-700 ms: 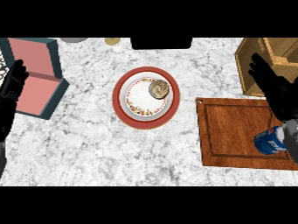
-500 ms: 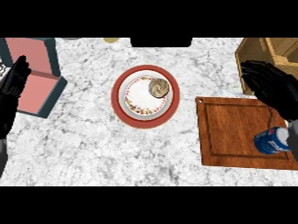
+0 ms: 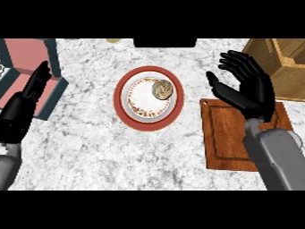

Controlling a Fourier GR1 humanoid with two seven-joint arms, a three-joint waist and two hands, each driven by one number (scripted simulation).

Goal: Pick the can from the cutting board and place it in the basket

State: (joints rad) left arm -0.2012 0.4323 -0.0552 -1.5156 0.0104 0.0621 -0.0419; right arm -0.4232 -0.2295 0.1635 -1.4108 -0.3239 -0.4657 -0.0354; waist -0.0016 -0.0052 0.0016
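The wooden cutting board (image 3: 226, 136) lies right of centre. No can shows on it; my right forearm (image 3: 279, 156) lies across the board's right part and hides what is under it. My right hand (image 3: 250, 91) is open with its fingers spread, hovering over the board's far edge, left of the basket. The woven basket (image 3: 293, 67) stands at the far right corner. At the left edge my left hand (image 3: 24, 105) rests open, fingers pointing up.
A red plate (image 3: 125, 100) holding a white dish with a round brown pastry (image 3: 161, 89) sits mid-counter. A teal box with a pink inside (image 3: 24, 58) is at the far left. A dark object (image 3: 164, 42) sits at the back edge.
My right hand has swung left and nearer over the board. Its forearm now covers the spot where the blue can stood. The left hand has moved to the right.
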